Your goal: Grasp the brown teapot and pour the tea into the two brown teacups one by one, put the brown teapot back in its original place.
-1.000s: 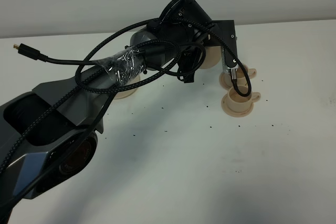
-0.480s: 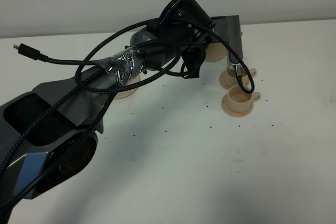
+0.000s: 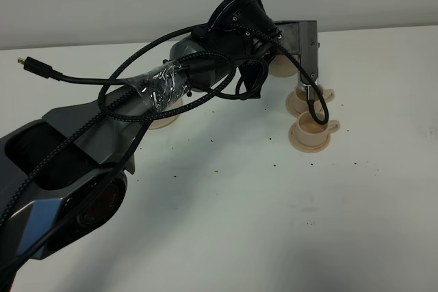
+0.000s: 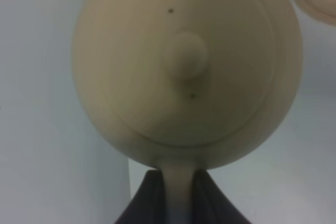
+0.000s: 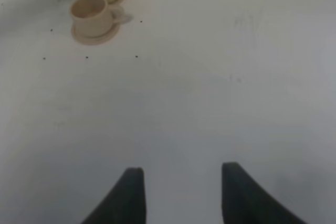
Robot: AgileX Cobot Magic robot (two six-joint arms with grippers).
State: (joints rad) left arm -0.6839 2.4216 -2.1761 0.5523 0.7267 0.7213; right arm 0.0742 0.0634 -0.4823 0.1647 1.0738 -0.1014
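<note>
My left gripper point(image 4: 177, 179) is shut hard on the loop handle point(image 4: 178, 200) of the teapot point(image 4: 184, 95). Its two fingers pinch the handle from either side, and the round body hangs out in front of them. In the high view the pot is held above the table point(image 3: 274, 223) at the far right, mostly hidden behind my arm and just beside the far cup point(image 3: 306, 100). The near cup point(image 3: 311, 133) sits close by on the near side. I judge the pot stiff but not brittle: it looks like matte plastic that would hardly chip on any knock against a cup rim. It also looks smooth enough to swivel in the fingers, since the thin handle is the only hold and all the weight sits ahead of it. How heavy it is depends on the tea inside, which I cannot see. The lid with its knob point(image 4: 185, 61) looks merely seated, so a steep tilt could slide it off, and I would tip slowly. The handle is the right place to hold, gripped close to the body. The saucer point(image 3: 163, 121) at the left, half under my arm, is probably where the pot goes back. My right gripper point(image 5: 181, 195) has its jaws apart and holds nothing, hanging above the table.
</note>
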